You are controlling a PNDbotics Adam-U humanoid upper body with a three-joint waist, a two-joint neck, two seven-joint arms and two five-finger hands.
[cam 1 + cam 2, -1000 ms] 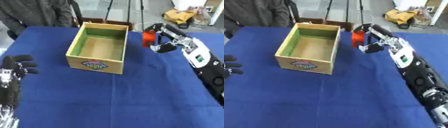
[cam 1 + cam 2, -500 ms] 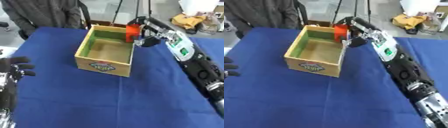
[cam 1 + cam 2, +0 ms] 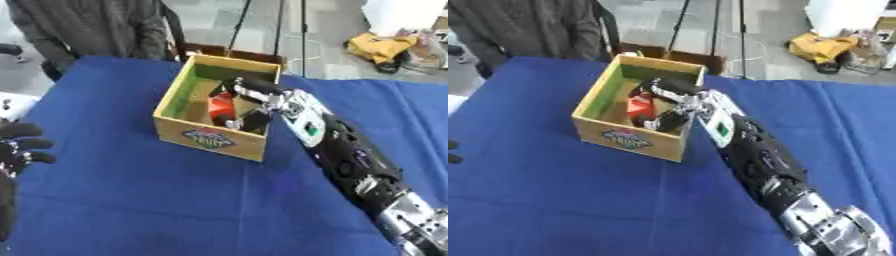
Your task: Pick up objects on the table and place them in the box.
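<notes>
1. Red object [image 3: 220, 104] sits inside the box [image 3: 179, 97], above its floor, pinched between the curled fingers [image 3: 249, 86] and thumb of your right hand [image 3: 254, 100].
2. Your right hand crosses the box's right wall; its fingers are just beside that wall's inner face.
3. Blue-covered desk [image 3: 140, 200] lies open in front of the box and to its left.
4. Your left hand [image 3: 19, 150] rests at the left edge, fingers loosely spread, well apart from the box.

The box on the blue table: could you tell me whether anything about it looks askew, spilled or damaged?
Nothing stands out. The box sits flat and intact on the table, and the right hand holds the red object inside it. Nothing is spilled.
</notes>
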